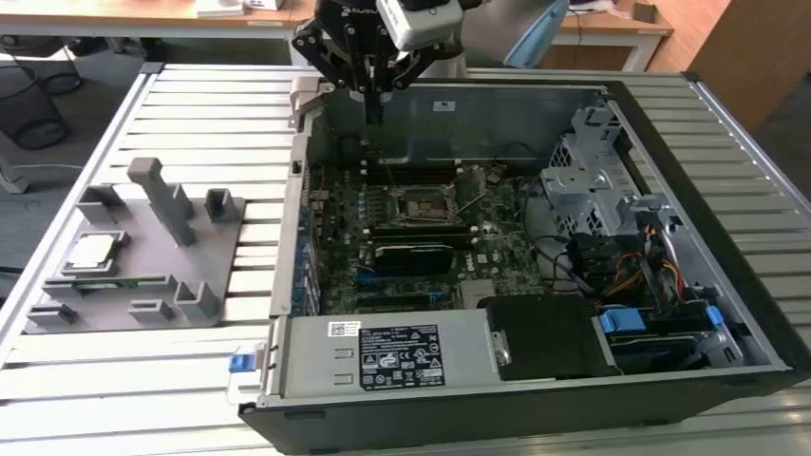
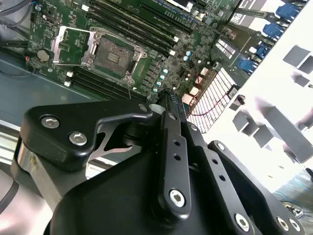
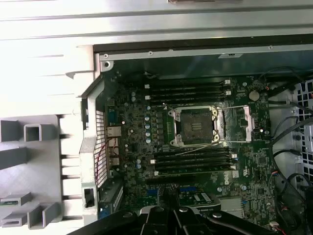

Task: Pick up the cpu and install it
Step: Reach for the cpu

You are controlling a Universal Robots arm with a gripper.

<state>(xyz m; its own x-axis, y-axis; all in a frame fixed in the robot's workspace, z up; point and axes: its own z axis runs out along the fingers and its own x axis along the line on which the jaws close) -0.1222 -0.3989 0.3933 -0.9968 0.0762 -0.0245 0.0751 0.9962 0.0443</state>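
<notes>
The cpu [image 1: 95, 252] lies on the grey holder [image 1: 152, 261] on the counter [image 1: 190, 123], well apart from the pincer [image 1: 374, 116], which hangs closed and empty over the open computer case [image 1: 380, 423].

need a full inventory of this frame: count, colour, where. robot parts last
cpu: 1, silver top, lying on the fixture at the exterior view's left
memory stick: 1, green, on the fixture beside the cpu
fixture: 1, grey, on the table beside the case
computer case: 1, black, open, on the table
motherboard: 1, green, inside the case
socket: 1, silver-framed, open, no chip in it, mid-motherboard
power supply: 1, silver, labelled, inside the case
drive cage: 1, silver, in the case at the exterior view's right
table: 1, pale, slatted
gripper: 1, black, fingers together, holding nothing, above the case
</notes>
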